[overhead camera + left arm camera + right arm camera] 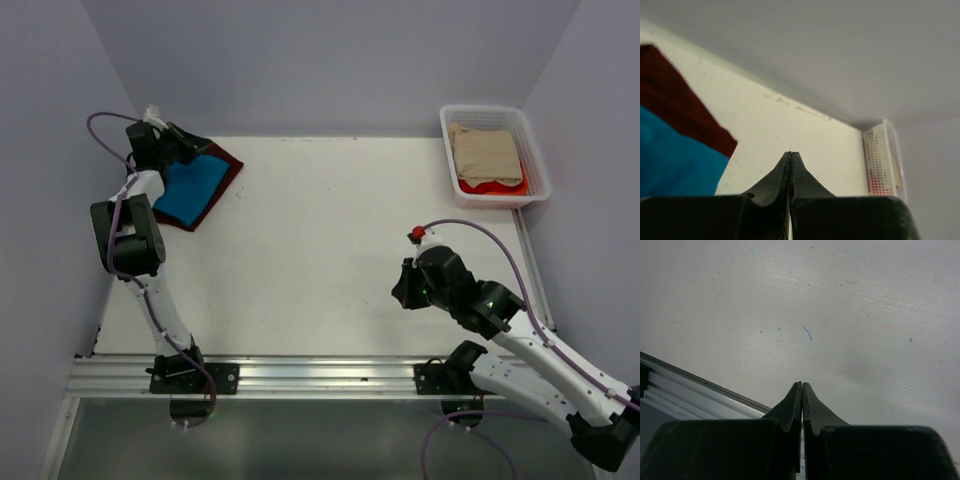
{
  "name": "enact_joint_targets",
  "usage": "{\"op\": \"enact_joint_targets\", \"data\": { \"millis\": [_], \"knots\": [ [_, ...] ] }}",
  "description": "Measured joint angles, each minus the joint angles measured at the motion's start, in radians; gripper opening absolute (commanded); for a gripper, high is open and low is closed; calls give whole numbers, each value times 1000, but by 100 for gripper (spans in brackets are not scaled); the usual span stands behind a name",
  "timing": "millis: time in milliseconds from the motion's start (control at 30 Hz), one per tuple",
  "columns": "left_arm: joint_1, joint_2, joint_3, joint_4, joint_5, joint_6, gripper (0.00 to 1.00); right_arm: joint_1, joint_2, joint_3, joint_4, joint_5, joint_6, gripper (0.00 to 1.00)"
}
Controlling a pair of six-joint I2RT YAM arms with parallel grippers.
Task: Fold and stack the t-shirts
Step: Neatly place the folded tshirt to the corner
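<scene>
Nearest lies the metal rail (300,375) at the front edge of the counter (320,230), where both arms are bolted. Just behind it, on the right side, the right gripper (403,292) hangs low over the bare white surface. Its jaws are clenched together and they grasp nothing. In the right wrist view the two black tips meet, with only scratched counter and a piece of the rail under them.

Further back, at the far left corner, the two folded t-shirts lie in one stack. The teal-blue t-shirt (192,188) is on top and the maroon t-shirt (230,165) is under it, its edge showing along the far and right sides. The left gripper (200,146) is at the far edge of this stack, jaws pressed shut and empty. Whether it touches the cloth, I cannot tell.

At the far right corner stands a white basket (541,170), with a beige cloth (485,150) lying over a red cloth (497,186).
</scene>
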Motion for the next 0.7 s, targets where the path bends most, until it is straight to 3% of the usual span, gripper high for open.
{"op": "enact_joint_targets", "data": {
  "millis": [200,367,400,433,500,533,567,600,667,700],
  "knots": [
    [-39,196,-76,-132,10,69,0,0,-16,2,0,1,0,0],
    [-52,134,-104,-200,-11,139,1,0,-16,6,0,1,-2,0],
    [-55,100,-104,-215,-21,157,11,0,-15,10,0,1,-3,0],
    [-61,60,-103,-233,-35,180,45,0,-14,16,0,1,-4,0],
    [-77,-44,-101,-261,-59,226,82,0,-14,32,0,4,-6,2],
    [-91,-104,-101,-270,-76,249,100,0,-15,41,1,5,-8,7],
    [-108,-172,-101,-281,-91,272,100,0,-16,49,4,6,-11,17],
    [-130,-245,-100,-296,-103,295,100,0,-17,56,8,8,-12,33],
    [-179,-381,-99,-311,-129,340,100,0,-24,63,16,15,-21,50],
    [-212,-454,-99,-323,-137,363,100,0,-29,66,17,20,-26,63]
  ]
}}
